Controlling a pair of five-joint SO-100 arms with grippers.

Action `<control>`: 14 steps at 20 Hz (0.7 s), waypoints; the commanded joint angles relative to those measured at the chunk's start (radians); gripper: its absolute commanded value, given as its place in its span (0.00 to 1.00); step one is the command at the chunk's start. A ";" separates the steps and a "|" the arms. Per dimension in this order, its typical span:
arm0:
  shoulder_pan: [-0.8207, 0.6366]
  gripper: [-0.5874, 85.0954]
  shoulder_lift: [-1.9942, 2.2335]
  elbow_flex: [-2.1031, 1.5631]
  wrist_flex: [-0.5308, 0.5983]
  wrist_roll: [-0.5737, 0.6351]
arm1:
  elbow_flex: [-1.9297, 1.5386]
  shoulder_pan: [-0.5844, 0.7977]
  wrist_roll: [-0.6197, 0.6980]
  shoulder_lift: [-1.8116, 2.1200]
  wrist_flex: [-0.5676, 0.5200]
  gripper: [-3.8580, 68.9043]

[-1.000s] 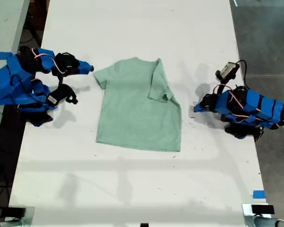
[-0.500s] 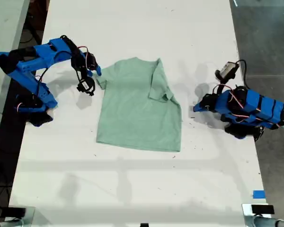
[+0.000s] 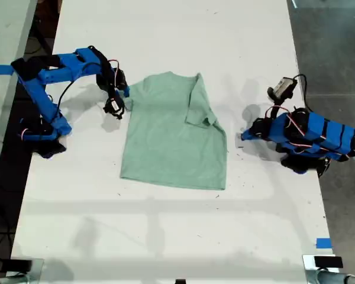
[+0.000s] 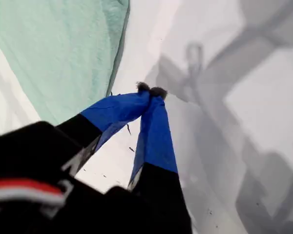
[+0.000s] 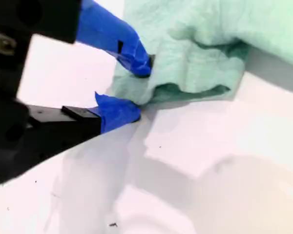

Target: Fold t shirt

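Observation:
The pale mint-green t shirt (image 3: 171, 136) lies flat on the white table (image 3: 165, 236), with the sleeve at the exterior view's right folded in over the body. My second gripper (image 3: 123, 97) is at the sleeve at the exterior view's left. It is open (image 5: 136, 90), one finger resting on the sleeve's hem (image 5: 185, 87) and the other on the table just beside it. My first gripper (image 3: 244, 136) rests low at the exterior view's right, a little off the shirt's side edge (image 4: 63, 48). Its fingertips (image 4: 151, 91) are pressed together, holding nothing.
A blue tape mark (image 3: 323, 242) sits near the table's front corner at the exterior view's right. Dark floor (image 3: 331, 47) runs along that side of the table. At the exterior view's left, a second pale surface (image 3: 6, 29) stands beyond a narrow gap.
The second arm has unfolded and reached towards the shirt, bringing its gripper down to the sleeve's edge. The first arm has stayed still.

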State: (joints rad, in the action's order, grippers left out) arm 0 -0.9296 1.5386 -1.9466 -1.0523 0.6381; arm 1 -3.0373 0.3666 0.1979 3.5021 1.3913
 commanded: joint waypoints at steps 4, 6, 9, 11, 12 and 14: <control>0.023 0.01 -0.138 0.221 -0.173 -0.021 | -0.040 -0.003 0.012 0.008 -0.023 0.04; 0.057 0.01 -0.100 0.325 -0.284 -0.038 | -0.040 -0.003 0.012 0.008 -0.023 0.04; 0.146 0.01 -0.074 0.615 -0.497 -0.100 | -0.040 -0.003 0.012 0.008 -0.023 0.04; 0.238 0.01 -0.054 0.776 -0.540 -0.150 | -0.040 -0.003 0.011 0.008 -0.023 0.04; 0.281 0.01 -0.051 0.825 -0.540 -0.178 | -0.040 -0.002 0.009 0.008 -0.023 0.04; 0.362 0.01 -0.094 0.899 -0.534 -0.219 | -0.040 -0.002 0.009 0.008 -0.021 0.04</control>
State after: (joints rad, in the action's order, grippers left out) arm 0 -0.6473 1.4189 -1.1582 -1.5861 0.4694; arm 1 -3.0373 0.3666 0.1979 3.5021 1.3913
